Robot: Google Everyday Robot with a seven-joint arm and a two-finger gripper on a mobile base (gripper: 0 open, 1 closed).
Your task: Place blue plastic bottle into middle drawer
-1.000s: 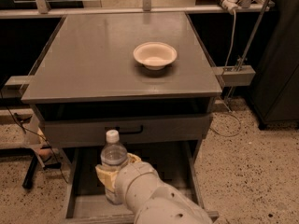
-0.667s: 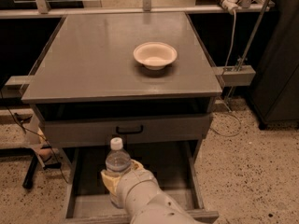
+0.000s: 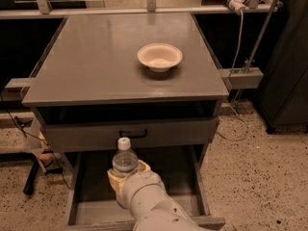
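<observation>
- Over the open middle drawer (image 3: pixel 182 177), the blue plastic bottle (image 3: pixel 124 160) stands upright, white cap on top, in front of the closed drawer front (image 3: pixel 183 131) and just below its black handle (image 3: pixel 133 134).
- Around the bottle's lower body we see the gripper (image 3: pixel 127 178). Its cream jaws are closed on the bottle from both sides, with the pale arm (image 3: pixel 154 211) reaching in from the bottom edge of the view.
- We cannot see the bottle's base behind the gripper, so we cannot tell whether it touches the drawer floor or hangs just above it.
- Compared with a second ago, the bottle has drifted a little to the right, toward the drawer's centre. It dipped on the way and has come back to about the same height.
- We judge from this that the carry is nearly done: the bottle is inside the drawer's outline, clear of both side walls, and only lowering and release remain.
- We think the next move calls for a straight descent, since a tall bottle set down tilted could topple when the jaws let go.
- Up on the bench (image 3: pixel 96 57), the cream bowl (image 3: pixel 160 57) sits well apart from the work.
</observation>
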